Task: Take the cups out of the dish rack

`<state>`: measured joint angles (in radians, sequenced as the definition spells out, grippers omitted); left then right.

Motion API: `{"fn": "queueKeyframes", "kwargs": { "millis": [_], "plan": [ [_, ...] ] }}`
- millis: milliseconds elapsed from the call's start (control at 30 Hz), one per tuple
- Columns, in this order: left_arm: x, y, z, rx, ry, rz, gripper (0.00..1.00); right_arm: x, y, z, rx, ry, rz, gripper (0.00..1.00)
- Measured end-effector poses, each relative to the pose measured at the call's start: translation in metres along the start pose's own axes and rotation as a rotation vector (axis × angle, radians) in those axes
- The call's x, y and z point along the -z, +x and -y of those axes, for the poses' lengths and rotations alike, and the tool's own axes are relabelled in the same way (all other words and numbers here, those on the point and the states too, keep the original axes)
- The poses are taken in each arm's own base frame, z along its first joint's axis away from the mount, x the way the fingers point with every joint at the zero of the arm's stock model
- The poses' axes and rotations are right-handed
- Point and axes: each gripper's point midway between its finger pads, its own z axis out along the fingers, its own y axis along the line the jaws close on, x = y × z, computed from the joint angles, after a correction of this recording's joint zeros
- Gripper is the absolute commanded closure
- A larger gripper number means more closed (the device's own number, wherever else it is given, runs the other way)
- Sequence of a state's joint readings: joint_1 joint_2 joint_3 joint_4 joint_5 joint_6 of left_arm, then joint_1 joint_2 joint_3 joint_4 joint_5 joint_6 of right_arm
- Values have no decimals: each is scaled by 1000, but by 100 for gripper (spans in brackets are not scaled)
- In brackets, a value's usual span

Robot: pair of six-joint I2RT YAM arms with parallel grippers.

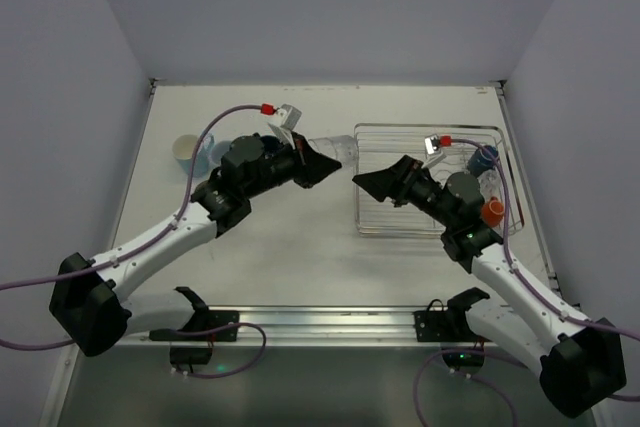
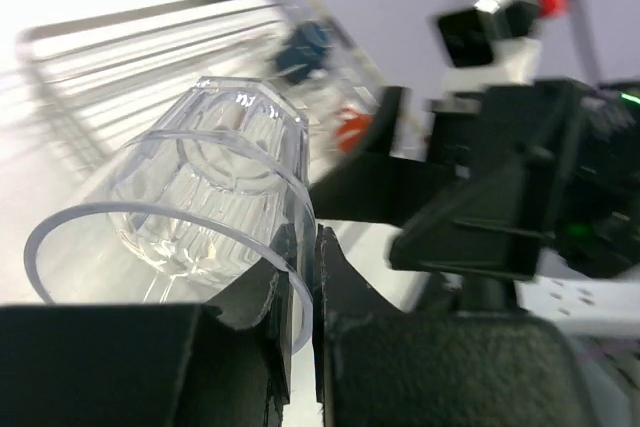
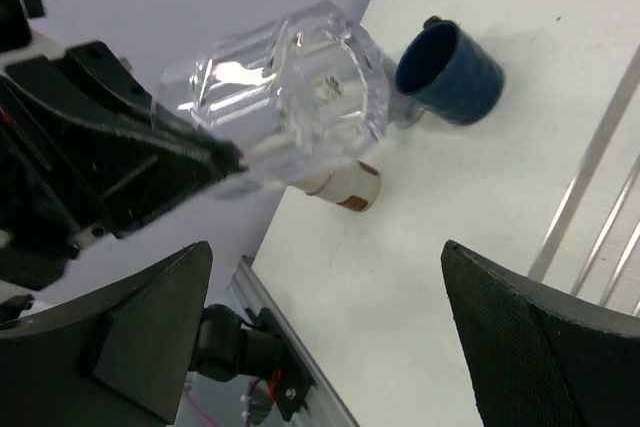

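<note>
My left gripper (image 1: 333, 161) is shut on the rim of a clear glass tumbler (image 2: 200, 177), one finger inside the wall and one outside. The tumbler (image 1: 345, 146) hangs tilted just off the left edge of the dish rack (image 1: 430, 229). My right gripper (image 1: 359, 179) stands open facing it, a short way apart, with nothing between its fingers (image 3: 150, 332). The right wrist view shows the tumbler (image 3: 290, 97) in the left fingers. In the rack lie a navy cup (image 1: 484, 157), an orange cup (image 1: 492, 210) and a clear tumbler (image 1: 490, 183).
A cream cup (image 3: 345, 185) and a light blue cup (image 3: 450, 72) rest on the table at the far left, near the left wall. Both cups (image 1: 192, 152) sit behind the left arm. The rack's wire wall (image 3: 600, 197) is close on the right.
</note>
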<state>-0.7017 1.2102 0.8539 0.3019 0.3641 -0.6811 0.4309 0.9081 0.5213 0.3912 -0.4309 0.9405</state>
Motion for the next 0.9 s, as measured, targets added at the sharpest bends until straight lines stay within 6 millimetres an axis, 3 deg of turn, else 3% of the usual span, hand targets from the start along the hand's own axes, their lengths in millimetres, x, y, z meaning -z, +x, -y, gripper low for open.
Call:
{"fn": "queueKeyframes", "kwargs": {
  "millis": [133,233,333,467,567,900],
  "plan": [
    [-3,-35,-31,-95,-262,3,100,13,-4,11,56,87,40,1],
    [-14,-47,-63,-159,-440,-52,100,23,-7,20,103,151,62,1],
    [-27,-33,-106,-207,-604,-178,100,33,-8,27,144,205,74,1],
    [-34,7,-166,-250,-792,-386,100,48,-10,32,193,256,90,1],
    [-33,30,-196,-276,-883,-513,100,58,-12,29,224,267,109,1],
    [-53,55,-243,-321,-964,-671,100,75,-13,27,270,285,128,1]
  ]
}}
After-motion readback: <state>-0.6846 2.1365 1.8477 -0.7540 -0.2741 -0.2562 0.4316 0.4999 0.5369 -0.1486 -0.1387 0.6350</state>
